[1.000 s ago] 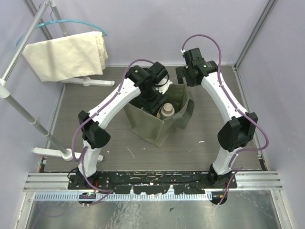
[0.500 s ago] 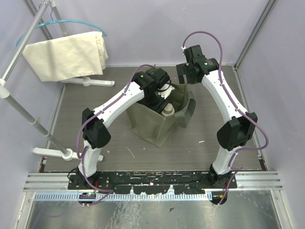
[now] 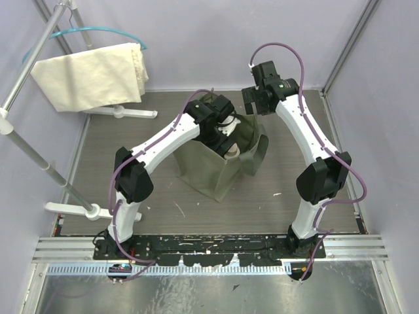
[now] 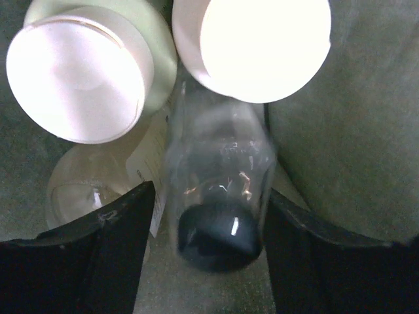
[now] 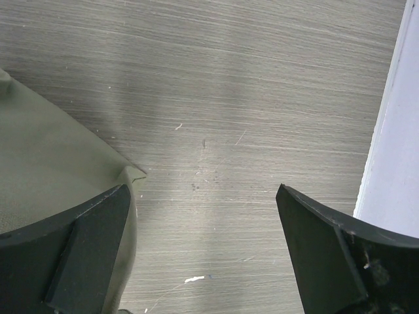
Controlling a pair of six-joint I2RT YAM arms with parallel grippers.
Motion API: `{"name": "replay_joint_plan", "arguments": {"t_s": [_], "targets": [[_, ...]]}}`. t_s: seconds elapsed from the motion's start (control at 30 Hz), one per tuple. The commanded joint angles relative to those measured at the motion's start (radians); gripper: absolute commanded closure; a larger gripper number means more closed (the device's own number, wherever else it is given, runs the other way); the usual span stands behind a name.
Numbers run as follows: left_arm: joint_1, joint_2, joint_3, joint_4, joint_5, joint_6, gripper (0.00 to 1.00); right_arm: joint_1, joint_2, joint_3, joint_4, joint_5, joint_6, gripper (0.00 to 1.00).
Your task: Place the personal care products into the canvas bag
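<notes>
Deep inside the canvas bag (image 3: 209,173), the left gripper (image 4: 209,196) has just let go of the clear dark-capped bottle (image 4: 219,163), which now sits beside the other bottles (image 4: 75,72), while the right gripper (image 5: 203,196) hangs spread and empty.

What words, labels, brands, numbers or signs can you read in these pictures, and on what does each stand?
None can be read.
Label beside the clear bottle, left wrist view: any print is too blurred to read.
Clear bottle, caps, bag: no text shows.
</notes>
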Motion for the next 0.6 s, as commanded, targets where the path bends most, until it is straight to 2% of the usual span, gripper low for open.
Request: {"name": "replay_joint_plan", "arguments": {"t_s": [0.0,0.07,0.13,0.27,0.4,0.57], "targets": [[0.001,-0.018,0.008,0.025,0.006,0.002,0.21,0.000,0.008,0.058,-0.003,0.008,0.000,0.00],[0.000,-0.028,0.022,0.020,0.006,0.000,0.08,-0.001,0.013,0.067,-0.003,0.007,-0.001,0.00],[0.001,-0.042,0.040,0.018,0.007,-0.001,0.01,0.000,0.017,0.075,-0.004,0.003,-0.002,0.00],[0.002,-0.096,0.063,0.050,0.016,-0.001,0.02,0.000,0.018,0.095,0.006,-0.013,-0.006,0.00],[0.003,-0.188,0.038,0.151,0.009,-0.009,0.02,0.000,0.000,0.103,0.033,-0.021,-0.010,0.00],[0.007,-0.344,-0.041,0.325,-0.135,-0.054,0.02,0.000,-0.027,0.105,0.080,-0.019,-0.013,0.00]]}}
